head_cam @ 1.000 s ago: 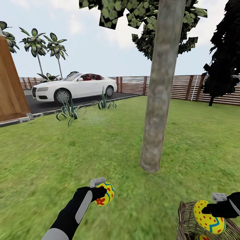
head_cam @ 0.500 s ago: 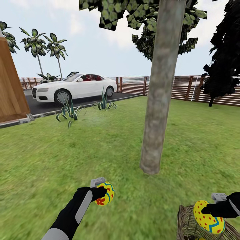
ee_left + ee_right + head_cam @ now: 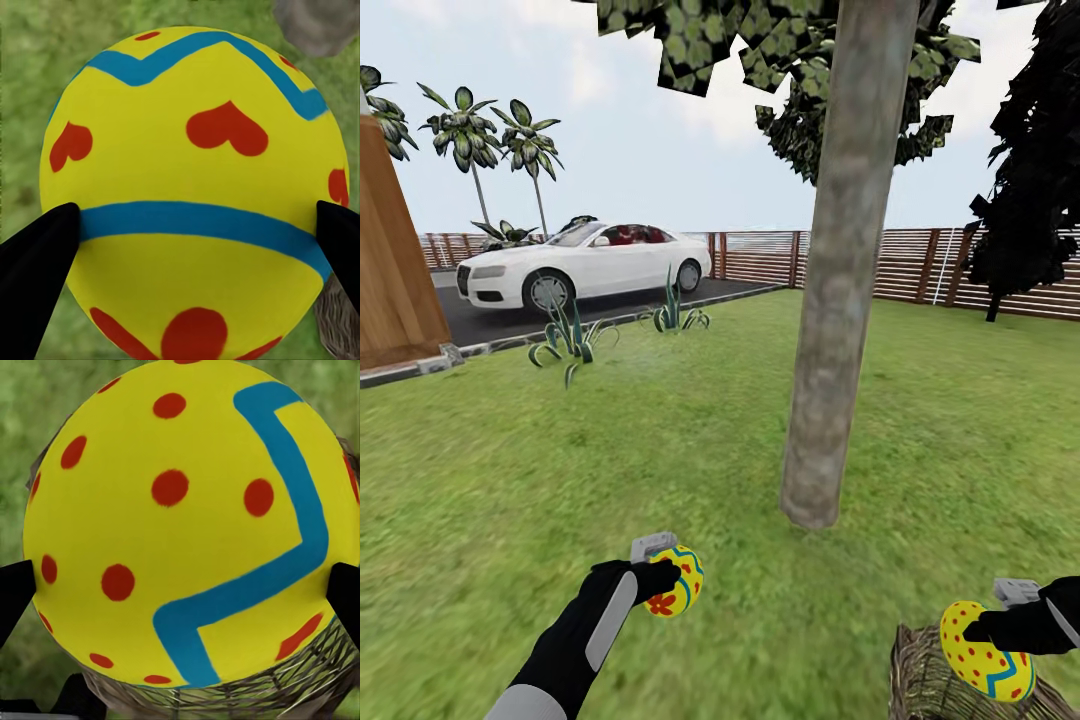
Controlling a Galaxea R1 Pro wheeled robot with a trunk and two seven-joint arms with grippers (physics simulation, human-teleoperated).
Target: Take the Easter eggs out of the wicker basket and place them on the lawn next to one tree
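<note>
My left gripper [image 3: 661,579] is shut on a yellow Easter egg [image 3: 681,591] with red hearts and blue bands [image 3: 195,150], held low over the lawn [image 3: 660,450] to the left of the tree. The tree's grey-brown trunk [image 3: 830,350] rises from the grass just ahead. My right gripper [image 3: 988,632] is shut on a second egg [image 3: 982,662] with red dots and a blue zigzag [image 3: 180,510], held just above the rim of the wicker basket [image 3: 925,680] at the lower right. The third egg is hidden.
A white car [image 3: 585,262] stands on a dark driveway at the back left, beside a wooden wall [image 3: 395,280]. Spiky plants [image 3: 570,335] edge the lawn. A brown slat fence [image 3: 920,262] runs along the back, with a dark conifer [image 3: 1030,170] at the right.
The whole scene has slid slightly down the picture while both grippers keep their eggs. The basket rim now sits lower under the right egg, and the egg seen inside it has left the view.
</note>
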